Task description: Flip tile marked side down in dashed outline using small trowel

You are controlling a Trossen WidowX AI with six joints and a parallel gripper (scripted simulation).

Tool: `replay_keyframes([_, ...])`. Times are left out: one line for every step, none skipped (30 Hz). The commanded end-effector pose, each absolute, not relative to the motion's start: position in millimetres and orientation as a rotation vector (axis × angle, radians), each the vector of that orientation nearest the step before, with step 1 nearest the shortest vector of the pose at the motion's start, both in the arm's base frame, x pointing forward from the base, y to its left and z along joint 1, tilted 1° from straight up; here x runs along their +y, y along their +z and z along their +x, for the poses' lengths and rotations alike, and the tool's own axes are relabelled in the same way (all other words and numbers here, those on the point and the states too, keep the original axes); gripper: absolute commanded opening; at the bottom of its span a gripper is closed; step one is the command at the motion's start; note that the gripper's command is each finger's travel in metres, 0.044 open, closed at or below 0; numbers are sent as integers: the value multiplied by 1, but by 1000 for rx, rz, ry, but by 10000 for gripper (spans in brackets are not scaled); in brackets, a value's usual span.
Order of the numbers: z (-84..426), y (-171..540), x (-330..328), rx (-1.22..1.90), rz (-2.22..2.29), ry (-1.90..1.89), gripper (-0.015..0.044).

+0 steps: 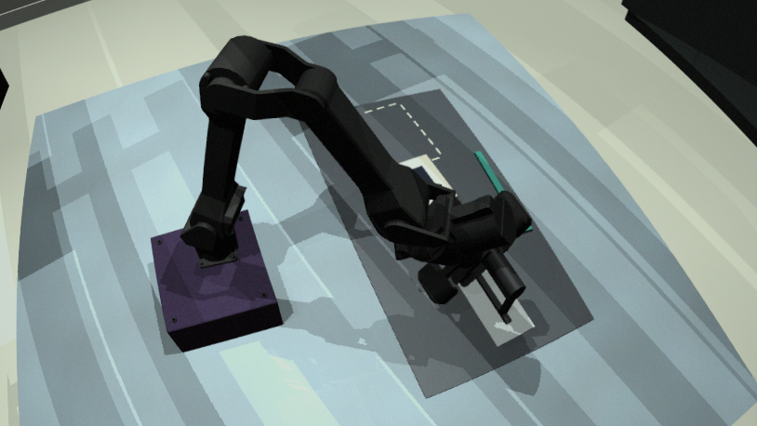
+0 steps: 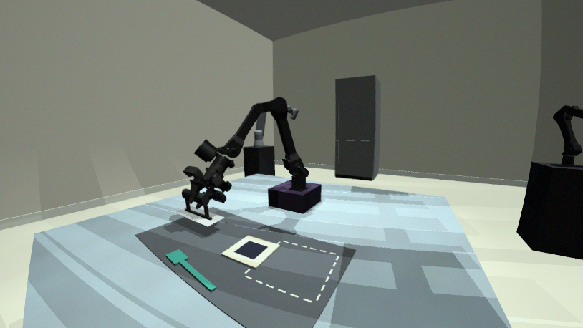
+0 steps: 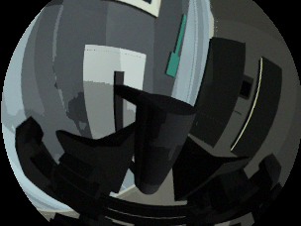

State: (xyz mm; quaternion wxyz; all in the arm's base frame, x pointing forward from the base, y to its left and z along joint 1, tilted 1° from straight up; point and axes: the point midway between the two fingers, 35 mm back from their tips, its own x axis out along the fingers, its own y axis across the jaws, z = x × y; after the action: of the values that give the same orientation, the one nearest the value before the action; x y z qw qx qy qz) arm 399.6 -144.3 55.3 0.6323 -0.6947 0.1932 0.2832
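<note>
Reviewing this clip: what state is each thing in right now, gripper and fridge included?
Gripper: shut on the trowel's handle.
Trowel: held, blade level or nearly so, apparently just off the mat.
Tile: flat, marked side up, overlapping one side of the dashed outline, mostly outside it.
Teal tool: lying flat on the mat, not held.
Fridge: doors shut.

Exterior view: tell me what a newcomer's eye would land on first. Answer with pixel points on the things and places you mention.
Probably the black arm (image 1: pixel 344 126) (image 2: pixel 246 126), arching from its purple base block (image 1: pixel 222 297) (image 2: pixel 281 200) to the trowel (image 1: pixel 513 275) (image 2: pixel 198 214) (image 3: pixel 163 134) gripped in its hand over the mat. Next, the cream tile (image 1: pixel 441 177) (image 2: pixel 230 253) with its dark square facing up, overlapping one side of the dashed outline. Then the bright green paddle-shaped piece (image 1: pixel 489 172) (image 2: pixel 198 273) (image 3: pixel 172 64) near the mat's edge.
</note>
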Motion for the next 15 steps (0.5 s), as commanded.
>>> replay_keyframes([404, 61, -129, 435, -1620, 631, 0])
replay_keyframes([405, 60, -124, 435, -1623, 631, 0])
replay_keyframes([405, 60, -120, 435, -1627, 631, 0])
replay_keyframes([405, 59, -116, 435, -1630, 631, 0])
replay_keyframes([406, 59, -112, 434, -1634, 630, 0])
replay_keyframes([406, 58, -108, 434, -1637, 630, 0])
replay_keyframes([406, 58, -103, 434, -1640, 630, 0])
replay_keyframes([406, 57, -99, 433, -1644, 629, 0])
replay_keyframes([406, 57, -95, 433, -1647, 628, 0])
replay_keyframes([406, 57, -91, 432, -1651, 628, 0])
replay_keyframes([406, 56, -87, 432, -1654, 627, 0])
replay_keyframes([406, 56, -83, 431, -1657, 626, 0])
replay_keyframes([406, 56, -79, 430, -1660, 625, 0])
replay_keyframes([405, 55, -75, 429, -1663, 623, 0])
replay_keyframes([405, 55, -71, 428, -1666, 622, 0])
